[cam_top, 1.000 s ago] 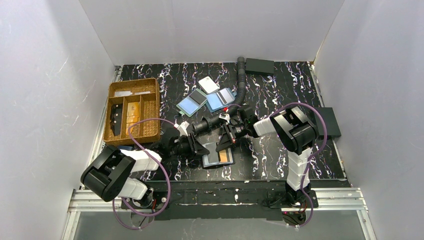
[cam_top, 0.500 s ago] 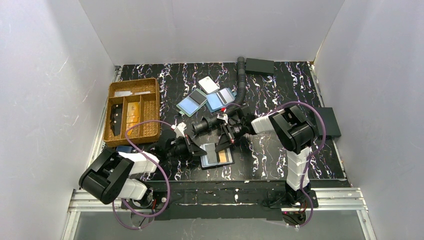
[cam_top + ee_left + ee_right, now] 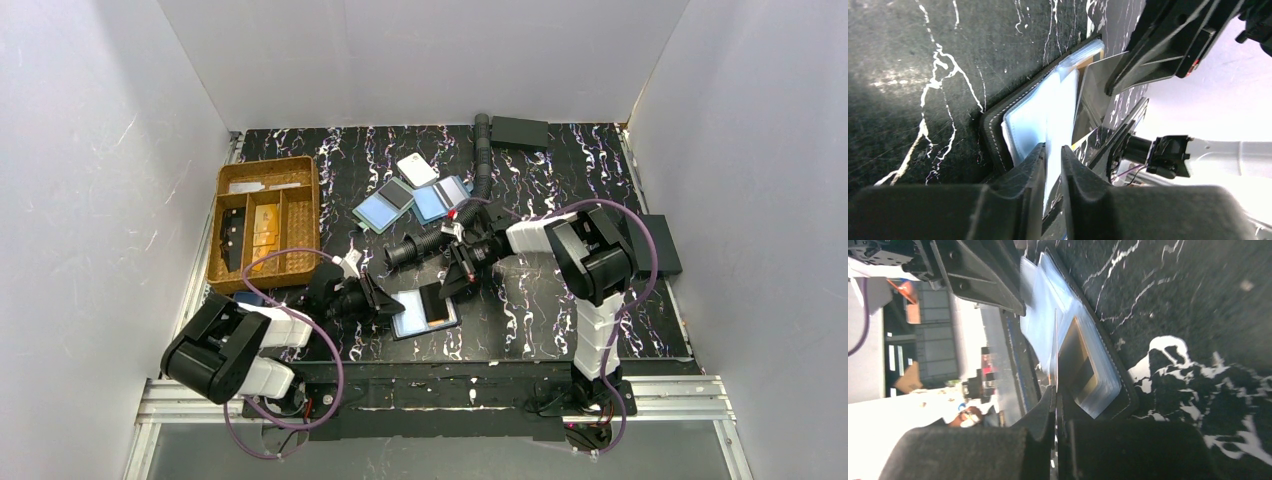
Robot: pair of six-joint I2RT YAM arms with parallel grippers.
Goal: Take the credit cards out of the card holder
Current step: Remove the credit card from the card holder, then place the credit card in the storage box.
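Left hand: clenched to a narrow slit with the near edge of the pale light-blue plastic sleeve caught in it. I can't tell whether it pinches the sleeve alone or a card too.
Right hand: clamped tight on a thin stiff card that stands tilted on edge. Its colour is hard to call, greyish with a hint of orange low down.
Risk, slip: the right hand seems to have only a sliver of that card's edge, so a quick pull could let it pop free and drop flat.
Risk, drag: if the sleeve clings to the card, the small flat black bifold card holder could lift or skid along with it. The left hand's pinch looks like the only anchor.
Risk, clash: both hands crowd over the one holder, so a careless swing could knock fingers together.
Sleeve and card to hands: the blue sleeve runs straight out from the left hand's tips, lying flat in the half of the holder nearest that hand. The thin card rises from the right hand's tips, its lower edge down at the holder.
Tan rectangle: under clear plastic, just beside the right hand's tips. It may be another card, but I can't be sure.
Holder: open flat on the black white-veined desk, between the two hands.
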